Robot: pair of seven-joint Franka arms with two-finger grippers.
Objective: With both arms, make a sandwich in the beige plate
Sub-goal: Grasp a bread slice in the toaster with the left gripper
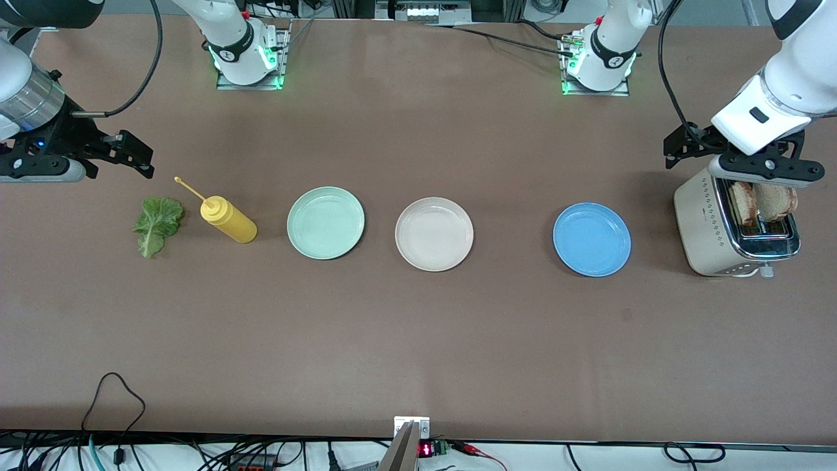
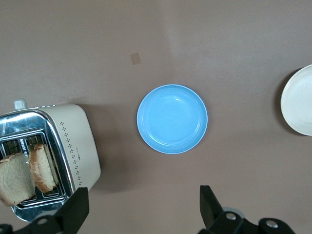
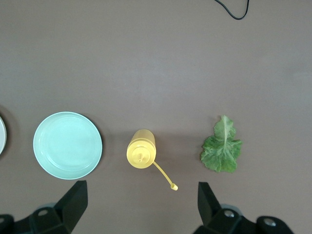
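The beige plate (image 1: pixel 434 233) sat mid-table, bare, between the mint plate (image 1: pixel 325 222) and blue plate (image 1: pixel 592 239), with clear room toward the table's near edge. Two bread slices (image 1: pixel 762 202) stood in the toaster (image 1: pixel 726 229) by the left arm's end; the lettuce (image 1: pixel 157 225) lay beside the mustard bottle (image 1: pixel 227 220) by the right arm's end. Risks: the lettuce grab could tip the bottle; bread could snag in a slot. Left gripper (image 1: pixel 732 145) hung over the toaster with jaws wide and empty, right gripper (image 1: pixel 127 156) above the table near the lettuce, likewise.

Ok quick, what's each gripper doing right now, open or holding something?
Left gripper: open, holding nothing, up over the toaster.
Right gripper: open, holding nothing, above the table by the lettuce leaf.
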